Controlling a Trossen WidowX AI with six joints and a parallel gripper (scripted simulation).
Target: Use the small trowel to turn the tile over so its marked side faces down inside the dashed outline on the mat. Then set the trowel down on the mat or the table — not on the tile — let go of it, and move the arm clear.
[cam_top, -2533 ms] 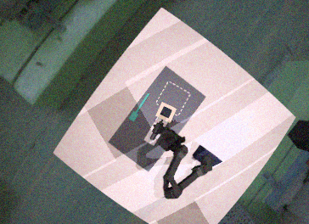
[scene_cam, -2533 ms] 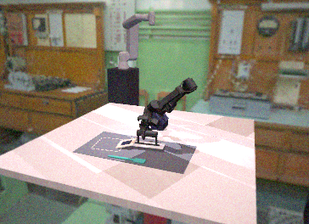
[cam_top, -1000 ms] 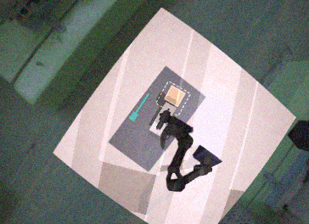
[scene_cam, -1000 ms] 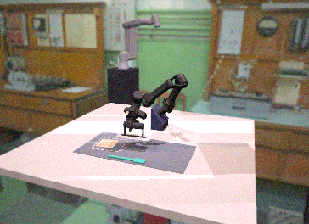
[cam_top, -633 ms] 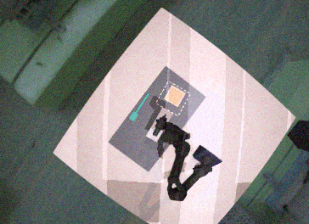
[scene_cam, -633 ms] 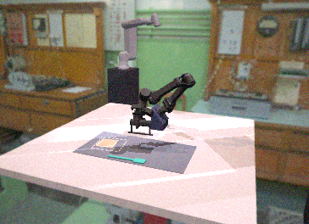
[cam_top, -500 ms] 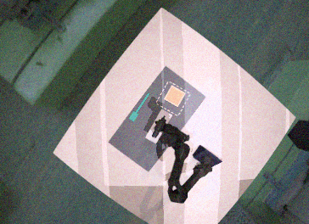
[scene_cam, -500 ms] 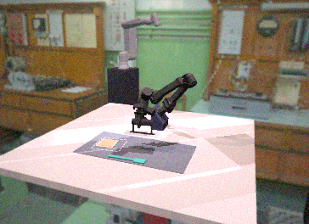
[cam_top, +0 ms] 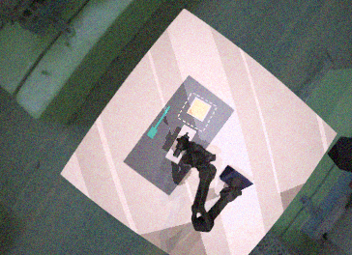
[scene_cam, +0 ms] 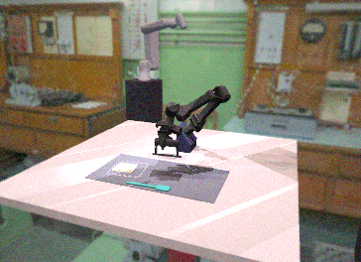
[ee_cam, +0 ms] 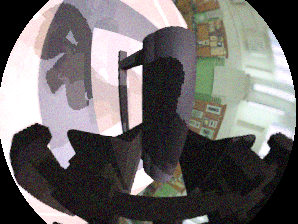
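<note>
The tile (cam_top: pixel 198 109) (scene_cam: pixel 125 168) lay inside the dashed outline on the gray mat (cam_top: pixel 145 156) (scene_cam: pixel 200 189), pale yellow side up, beyond the fingers and apart from them. The gripper (cam_top: pixel 181 144) (scene_cam: pixel 167 138) (ee_cam: pixel 158 124) was clenched around the trowel's dark handle (ee_cam: pixel 167 45), its blade (scene_cam: pixel 171 155) (ee_cam: pixel 123 95) raised above the table (cam_top: pixel 111 150) (scene_cam: pixel 74 194).

The mat (cam_top: pixel 151 155) (scene_cam: pixel 194 189) is coloured grey, marked with 1 dashed white outline (cam_top: pixel 216 106) (scene_cam: pixel 145 170); teal is shown by the spatula-shaped tool (cam_top: pixel 159 123) (scene_cam: pixel 149 186).
</note>
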